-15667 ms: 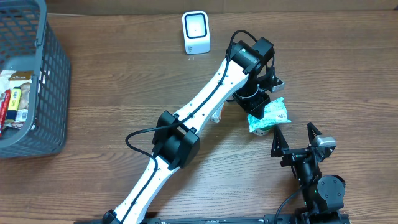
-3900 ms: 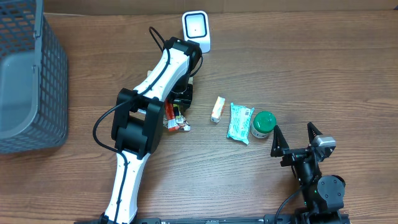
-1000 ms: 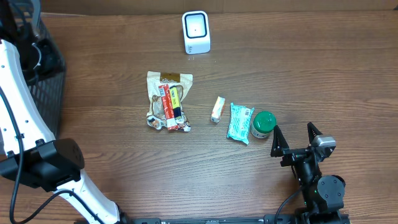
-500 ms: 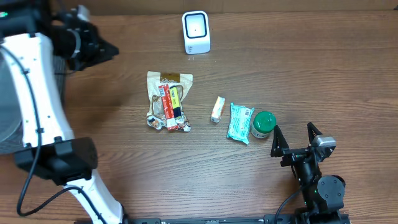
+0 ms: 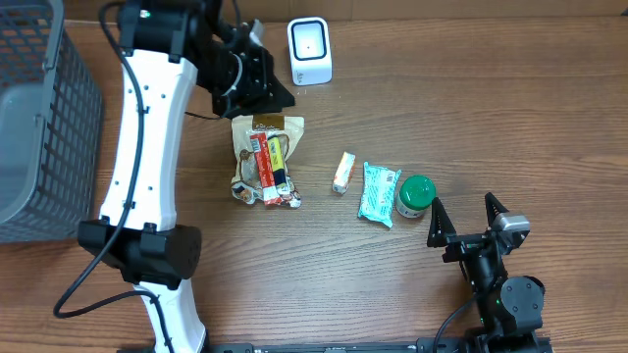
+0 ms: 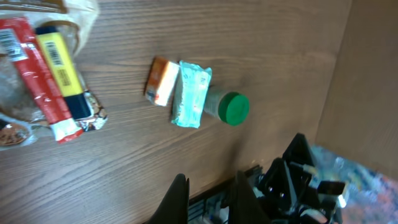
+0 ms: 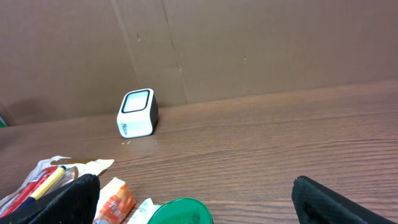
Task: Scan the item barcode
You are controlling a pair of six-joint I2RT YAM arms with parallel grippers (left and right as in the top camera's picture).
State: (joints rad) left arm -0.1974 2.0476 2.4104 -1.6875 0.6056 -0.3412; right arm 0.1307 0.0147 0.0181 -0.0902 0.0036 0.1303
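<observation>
no text or label can be read.

Four items and a scanner on the bench point(image 5: 471, 108)
The white scanner point(image 5: 309, 51) stands upright at the far edge. Nearer, a crumpled clear bag point(image 5: 264, 160) of red and yellow bars lies flat, then a small orange box point(image 5: 342, 173), a teal packet point(image 5: 379, 193) and, just beside it, a green-lidded jar point(image 5: 416, 194).

Plastic scanner point(image 5: 309, 51), matt wood-grain table point(image 5: 491, 118)

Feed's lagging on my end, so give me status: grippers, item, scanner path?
Left gripper shut, empty, near the clear plastic bag of snack bars. Right gripper open, empty. White box-shaped scanner unobstructed, no item lifted.
</observation>
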